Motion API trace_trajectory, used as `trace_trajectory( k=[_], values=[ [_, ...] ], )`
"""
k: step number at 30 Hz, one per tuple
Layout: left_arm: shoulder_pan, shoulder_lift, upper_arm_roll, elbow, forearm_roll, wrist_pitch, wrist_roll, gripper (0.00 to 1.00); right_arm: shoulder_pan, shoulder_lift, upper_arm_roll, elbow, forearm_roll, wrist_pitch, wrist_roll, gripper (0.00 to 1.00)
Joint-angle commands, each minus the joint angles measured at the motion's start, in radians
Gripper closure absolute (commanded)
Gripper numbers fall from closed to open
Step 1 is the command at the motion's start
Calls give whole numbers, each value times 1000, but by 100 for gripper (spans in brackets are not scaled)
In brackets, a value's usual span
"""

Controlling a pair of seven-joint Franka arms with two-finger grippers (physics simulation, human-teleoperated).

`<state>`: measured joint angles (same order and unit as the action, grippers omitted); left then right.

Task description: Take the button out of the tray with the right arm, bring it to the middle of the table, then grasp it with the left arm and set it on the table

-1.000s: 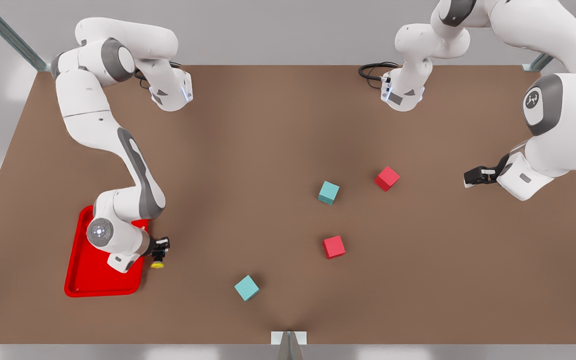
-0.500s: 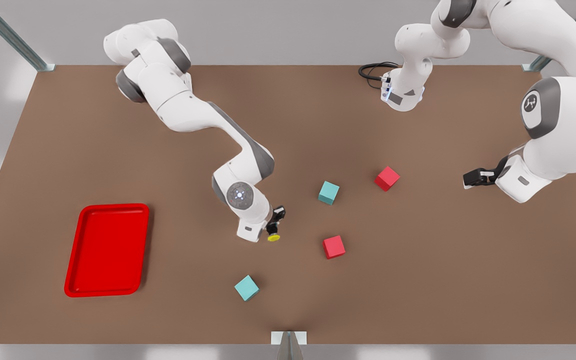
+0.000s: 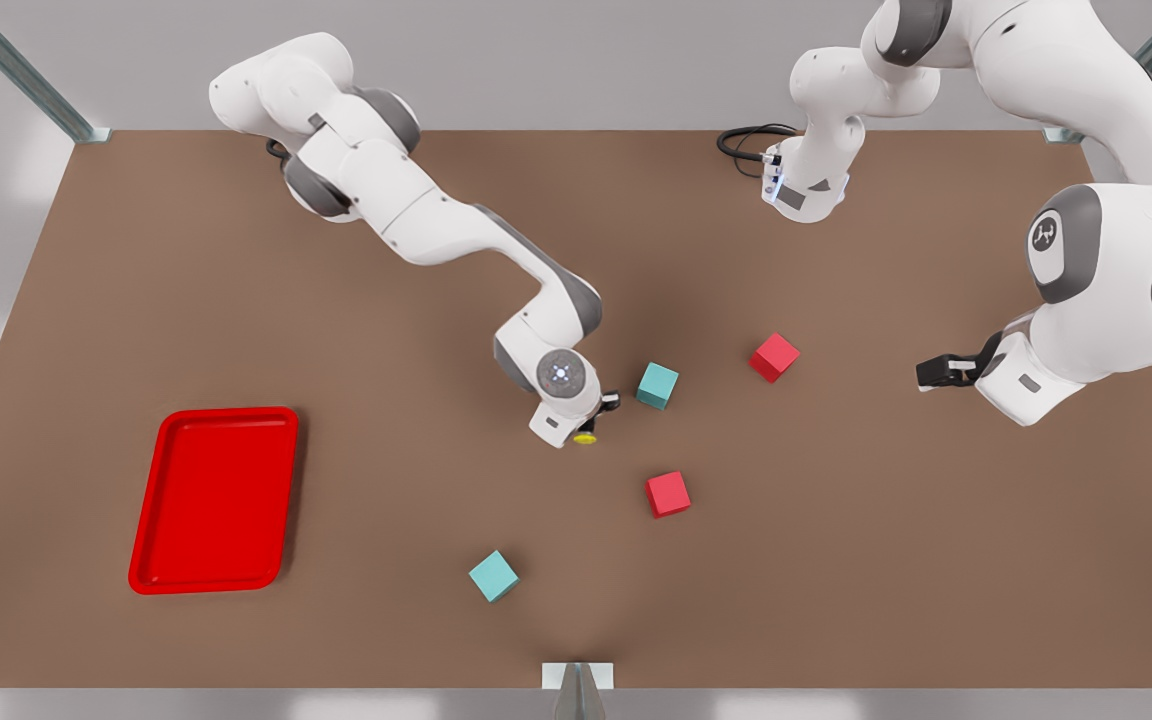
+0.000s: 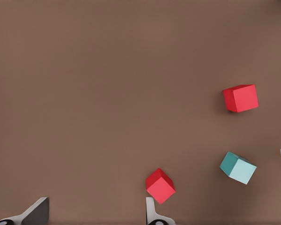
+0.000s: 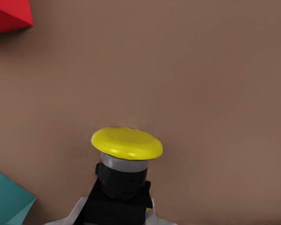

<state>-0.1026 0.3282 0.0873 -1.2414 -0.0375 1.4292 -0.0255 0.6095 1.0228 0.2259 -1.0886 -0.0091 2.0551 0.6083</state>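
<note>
The button, dark body with a yellow cap, is near the middle of the table, just left of a teal cube in the front view. My right gripper is shut on its dark body. The right wrist view has the yellow cap of the button pointing away from the fingers. The red tray lies at the front view's left with nothing in it. My left gripper waits at the front view's right, open, its fingertips wide apart over the bare table.
A red cube sits between the two grippers, closest to the left one, where it is the red cube. Another red cube and a second teal cube lie toward the front edge. A black cable curls at the back.
My right arm has carried the button from the tray's edge across to the table's middle, beside the teal cube. The left arm has shifted only slightly.
</note>
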Motion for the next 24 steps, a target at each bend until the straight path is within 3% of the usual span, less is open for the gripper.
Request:
trace_trajectory(
  k=[1,6,7,8,12,15,17,19,20,22,24],
  values=[
    [0,0,0,0,1,2,1,0,6,6,-7,-5,-20,-12,269,60],
    [0,3,0,0,1,2,1,0,32,26,-22,-7,-22,-9,257,53],
    [0,3,0,0,1,2,1,0,32,28,-23,-7,-22,10,257,34],
    [0,3,0,0,1,2,1,0,35,28,-36,-8,-22,13,257,0],
    [0,3,0,0,1,2,1,0,10,7,-39,7,-20,13,235,0],
    [-2,2,-1,2,1,-6,-2,0,-140,-214,-28,-2,-9,-64,136,0],
    [-92,2,2,4,-4,-9,-137,0,-331,-377,-36,-4,-20,-231,-298,0],
    [-276,61,0,17,-91,17,-703,0,-520,-515,-37,-17,-38,-400,-547,0],
    [-385,100,0,25,-151,92,-887,0,-537,-614,-31,-105,-161,-424,-545,0],
    [-575,248,0,25,-237,343,-1051,0,-645,-820,-27,-384,-62,-397,-522,0],
    [-686,334,0,-22,-231,479,-1048,0,-679,-897,-28,-444,-77,-458,-538,0]
  ],
)
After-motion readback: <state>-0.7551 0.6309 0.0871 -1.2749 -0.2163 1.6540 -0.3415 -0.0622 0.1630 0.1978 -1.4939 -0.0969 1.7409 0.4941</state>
